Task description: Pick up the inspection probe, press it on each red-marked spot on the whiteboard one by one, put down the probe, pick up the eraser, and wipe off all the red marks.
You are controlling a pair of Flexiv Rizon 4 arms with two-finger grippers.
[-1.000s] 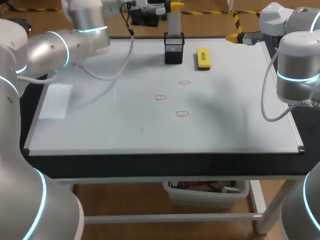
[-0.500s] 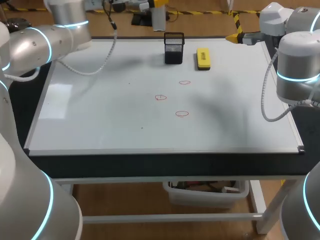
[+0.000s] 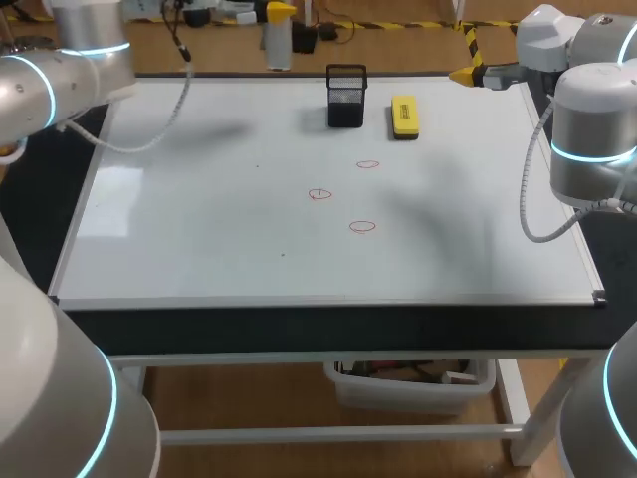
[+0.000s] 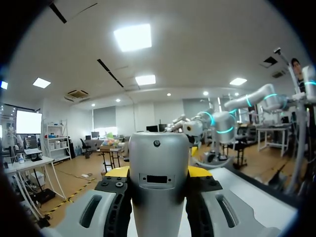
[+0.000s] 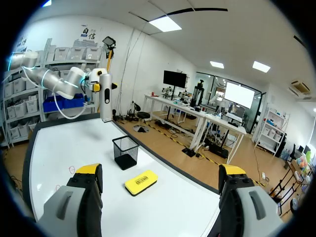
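Left claw (image 4: 158, 172) clenched on probe (image 3: 278, 40), aloft at whiteboard's (image 3: 199, 239) 11 o'clock edge, right claw (image 5: 160, 170) released at 1 o'clock; advise bringing probe plumb over central red marks (image 3: 319, 194), pressing gently.

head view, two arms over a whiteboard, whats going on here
The left gripper is shut on the inspection probe, holding it upright in the air near the far edge of the whiteboard. Three red marks sit mid-board, not wiped. The yellow eraser lies beside the black mesh holder at the far side, untouched. The right gripper is open and empty near the far right edge.
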